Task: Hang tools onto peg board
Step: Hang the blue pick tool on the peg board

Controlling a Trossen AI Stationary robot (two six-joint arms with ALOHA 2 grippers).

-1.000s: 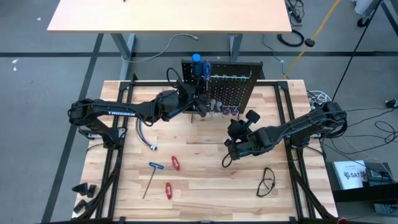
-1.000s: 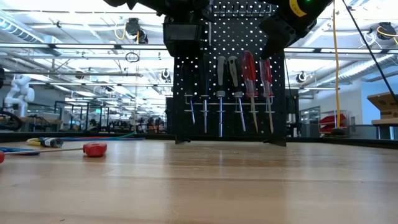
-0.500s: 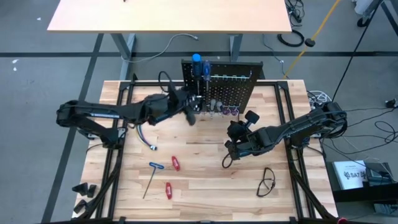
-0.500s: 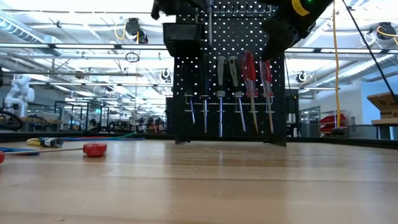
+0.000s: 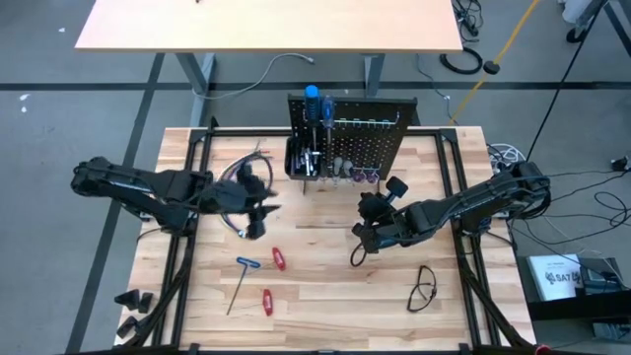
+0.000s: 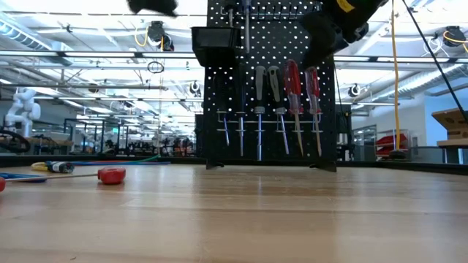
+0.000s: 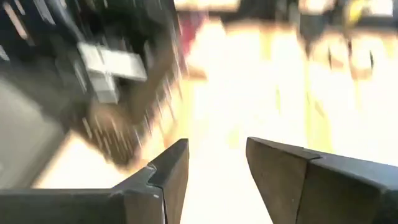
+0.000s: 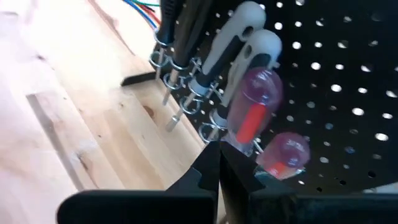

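The black peg board (image 5: 350,138) stands upright at the table's far edge, with a small black bin (image 5: 301,158) on its front. Red-handled and grey-handled screwdrivers (image 6: 292,84) hang by their shafts in its hooks, and a blue-handled one (image 5: 312,99) sticks up at its top. Two red-handled tools (image 5: 278,258) and a blue-handled one (image 5: 242,264) lie flat on the wood. My left gripper (image 5: 264,209) (image 7: 217,146) hangs open and empty left of the board, above the table. My right gripper (image 5: 365,196) (image 8: 219,149) is shut and empty, raised in front of the board.
A bundle of coloured wires (image 5: 219,205) lies by the left arm. Part of the bundle lies under the left gripper, and a black loop like spectacles (image 5: 424,288) lies near the front right. Bare wood spans the table's middle and front.
My left gripper has drawn back from the peg board's bin toward the table's left and near side, tipping as it went, and has stayed open with nothing in it. Its wrist view is blurred by the motion.
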